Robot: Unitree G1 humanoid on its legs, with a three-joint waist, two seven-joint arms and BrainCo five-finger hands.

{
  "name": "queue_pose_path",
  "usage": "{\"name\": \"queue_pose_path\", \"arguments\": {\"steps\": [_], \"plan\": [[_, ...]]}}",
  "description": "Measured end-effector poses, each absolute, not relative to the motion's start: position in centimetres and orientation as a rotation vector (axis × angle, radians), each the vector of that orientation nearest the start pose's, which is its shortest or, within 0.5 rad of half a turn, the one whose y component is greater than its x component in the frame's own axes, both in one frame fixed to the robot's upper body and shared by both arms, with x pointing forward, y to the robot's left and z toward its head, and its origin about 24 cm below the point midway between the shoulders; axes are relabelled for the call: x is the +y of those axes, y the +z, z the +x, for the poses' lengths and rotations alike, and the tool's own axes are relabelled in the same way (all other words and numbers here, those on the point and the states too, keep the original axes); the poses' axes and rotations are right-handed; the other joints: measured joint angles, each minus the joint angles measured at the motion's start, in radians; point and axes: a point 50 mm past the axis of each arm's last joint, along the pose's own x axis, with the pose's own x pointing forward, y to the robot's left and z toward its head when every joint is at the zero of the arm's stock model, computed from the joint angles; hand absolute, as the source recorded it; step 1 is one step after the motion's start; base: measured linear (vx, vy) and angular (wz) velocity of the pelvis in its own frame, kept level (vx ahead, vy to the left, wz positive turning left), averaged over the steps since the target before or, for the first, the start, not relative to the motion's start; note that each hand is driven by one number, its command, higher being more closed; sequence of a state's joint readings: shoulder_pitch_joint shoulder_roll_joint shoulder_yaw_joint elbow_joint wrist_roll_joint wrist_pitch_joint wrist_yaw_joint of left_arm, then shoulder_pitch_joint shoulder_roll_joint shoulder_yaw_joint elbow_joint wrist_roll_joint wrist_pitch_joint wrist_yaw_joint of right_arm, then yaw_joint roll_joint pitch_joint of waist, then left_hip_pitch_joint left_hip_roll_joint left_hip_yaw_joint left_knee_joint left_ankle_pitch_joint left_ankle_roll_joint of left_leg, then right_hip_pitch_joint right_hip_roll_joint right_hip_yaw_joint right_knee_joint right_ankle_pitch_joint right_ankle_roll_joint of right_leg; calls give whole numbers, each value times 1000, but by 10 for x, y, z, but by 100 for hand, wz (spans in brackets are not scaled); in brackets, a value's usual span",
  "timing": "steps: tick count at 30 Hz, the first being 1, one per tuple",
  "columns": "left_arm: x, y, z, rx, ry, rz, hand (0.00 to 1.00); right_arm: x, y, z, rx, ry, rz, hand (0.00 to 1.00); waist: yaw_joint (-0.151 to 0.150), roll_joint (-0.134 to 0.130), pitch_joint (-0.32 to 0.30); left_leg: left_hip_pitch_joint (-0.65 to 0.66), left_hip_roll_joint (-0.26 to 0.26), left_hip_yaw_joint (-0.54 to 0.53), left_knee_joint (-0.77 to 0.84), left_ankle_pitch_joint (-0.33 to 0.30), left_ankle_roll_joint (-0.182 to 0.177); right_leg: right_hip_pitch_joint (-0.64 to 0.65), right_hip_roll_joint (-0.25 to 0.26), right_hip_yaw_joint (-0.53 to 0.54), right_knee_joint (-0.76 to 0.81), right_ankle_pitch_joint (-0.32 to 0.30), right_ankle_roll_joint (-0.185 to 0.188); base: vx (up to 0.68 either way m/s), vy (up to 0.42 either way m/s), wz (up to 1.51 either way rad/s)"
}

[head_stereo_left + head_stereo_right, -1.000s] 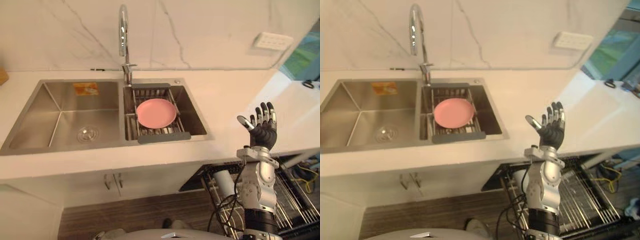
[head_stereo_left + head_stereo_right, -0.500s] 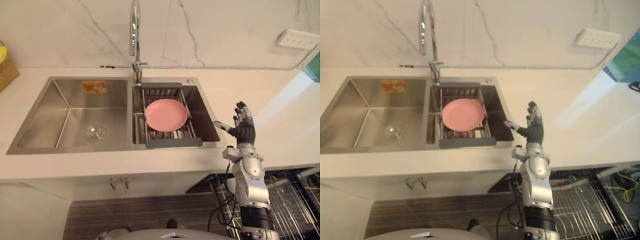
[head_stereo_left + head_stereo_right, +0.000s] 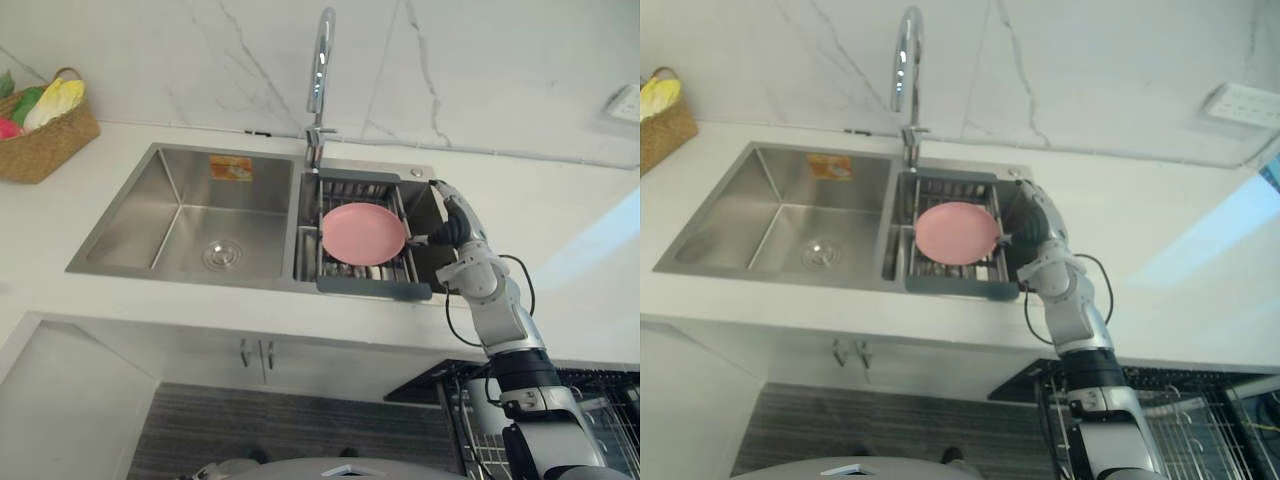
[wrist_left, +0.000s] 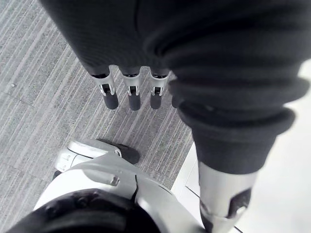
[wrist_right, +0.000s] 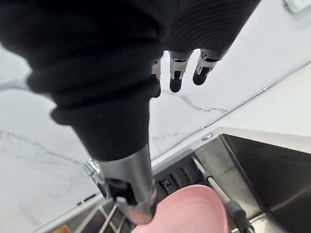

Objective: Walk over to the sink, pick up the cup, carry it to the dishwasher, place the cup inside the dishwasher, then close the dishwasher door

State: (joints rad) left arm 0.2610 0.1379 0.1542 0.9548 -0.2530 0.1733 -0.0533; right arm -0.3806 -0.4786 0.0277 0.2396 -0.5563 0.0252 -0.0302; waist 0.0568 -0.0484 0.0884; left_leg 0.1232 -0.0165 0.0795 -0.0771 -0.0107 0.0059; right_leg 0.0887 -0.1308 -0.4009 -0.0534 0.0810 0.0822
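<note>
Sink (image 3: 181,152) with pink plate (image 3: 364,233), right hand (image 3: 456,226) close by

The right hand is over the sink's right bowl, just beside the pink plate on the drain rack (image 3: 373,289). Its fingers are straight and hold nothing. The left hand (image 4: 131,93) hangs over the floor (image 4: 43,73), fingers loose and empty. Where the cup is cannot be told.

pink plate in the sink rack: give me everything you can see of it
Round pink plate, smooth and plain, plastic-looking, with nothing on it. It lies roughly flat on the dark-framed wire drying rack across the right basin of the steel sink. The open right hand is close beside its rim; whether it touches cannot be told.
</note>
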Motion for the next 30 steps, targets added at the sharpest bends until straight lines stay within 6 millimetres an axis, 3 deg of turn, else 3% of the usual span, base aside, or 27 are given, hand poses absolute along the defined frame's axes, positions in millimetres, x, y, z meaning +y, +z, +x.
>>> {"name": "queue_pose_path", "arguments": {"steps": [5, 7, 12, 15, 22, 30], "plan": [[220, -165, 24, 1315, 350, -263, 0, -227, 107, 329, -69, -32, -1187, 0, 9, 0, 0, 0, -5, -27, -6, 8, 1, 17, -6, -34, -1, -1, 2, -13, 3, 19], [220, -165, 25, 1312, 347, -274, 0, -226, 94, 332, -12, 29, -1274, 0, 26, 0, 0, -2, -6, -32, -7, 14, 0, 18, -7, -44, -1, -1, 2, -32, -3, 9], [220, -164, 26, 1304, 334, -279, 0, -226, 76, 337, 71, 108, -1404, 0, 33, 1, 1, -17, -10, -52, -7, 26, -2, 18, -12, -66, 0, 1, 1, -30, -5, 18], [220, -164, 27, 1306, 330, -280, 0, -220, 73, 340, 78, 144, -1477, 0, 35, 3, 2, -18, -10, -52, -7, 28, -6, 20, -13, -75, 0, 3, 0, -14, -7, 3], [219, -164, 28, 1310, 314, -287, 0, -237, 63, 347, 220, 116, -1583, 0, 49, 16, 11, -19, -12, -51, -8, 30, -8, 21, -16, -78, 0, 4, -1, 0, 0, 0], [219, -163, 29, 1313, 272, -279, 0, -243, 65, 354, 221, 74, -1685, 0, 57, 28, 23, -18, -11, -52, -8, 35, -13, 38, -18, -102, -5, 5, 0, 6, -3, 8]]}}
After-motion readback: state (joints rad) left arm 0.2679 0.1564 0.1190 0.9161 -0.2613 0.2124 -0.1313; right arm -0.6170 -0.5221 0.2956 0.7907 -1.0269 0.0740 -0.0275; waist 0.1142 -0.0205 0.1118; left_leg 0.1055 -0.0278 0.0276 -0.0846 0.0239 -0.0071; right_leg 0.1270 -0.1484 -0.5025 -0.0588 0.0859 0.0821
